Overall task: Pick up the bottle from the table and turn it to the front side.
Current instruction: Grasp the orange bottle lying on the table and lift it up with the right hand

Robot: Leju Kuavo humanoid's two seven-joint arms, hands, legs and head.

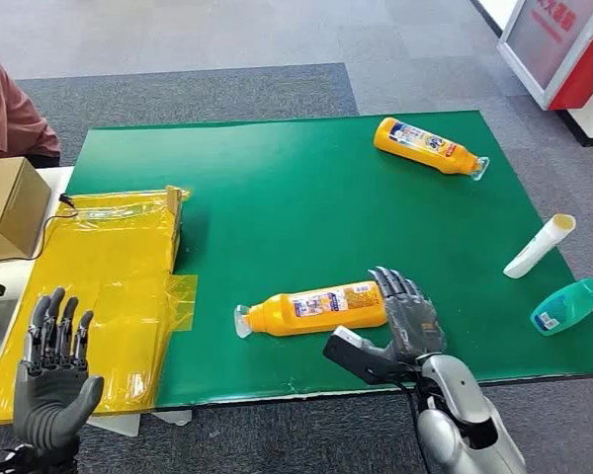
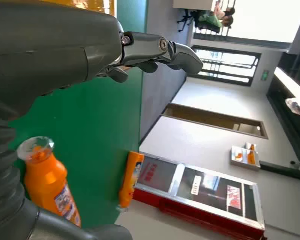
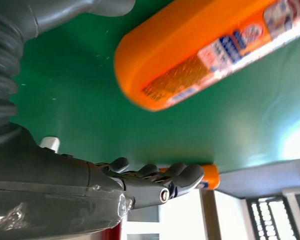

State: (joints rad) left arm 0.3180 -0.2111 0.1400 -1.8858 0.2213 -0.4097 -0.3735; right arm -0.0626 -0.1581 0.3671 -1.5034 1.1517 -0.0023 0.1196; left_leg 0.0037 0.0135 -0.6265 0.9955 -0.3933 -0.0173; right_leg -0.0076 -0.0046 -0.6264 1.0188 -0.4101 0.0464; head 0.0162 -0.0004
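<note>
The right hand (image 1: 407, 318), fingers spread and holding nothing, sits at the base of the orange bottle (image 1: 316, 308) lying at 6 o'clock on the green mat (image 1: 294, 197), so next it must close around it.

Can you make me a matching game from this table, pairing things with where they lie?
Things:
1. near orange bottle
2. far orange bottle
3. teal bottle
4. cardboard box

Places:
A. far side of the green mat
B. beside the mat, on the left
C. right edge of the mat, next to a white tube
D. just in front of the right robot hand

Pairs: 1-D, 2-A, 3-C, 4-B
</note>
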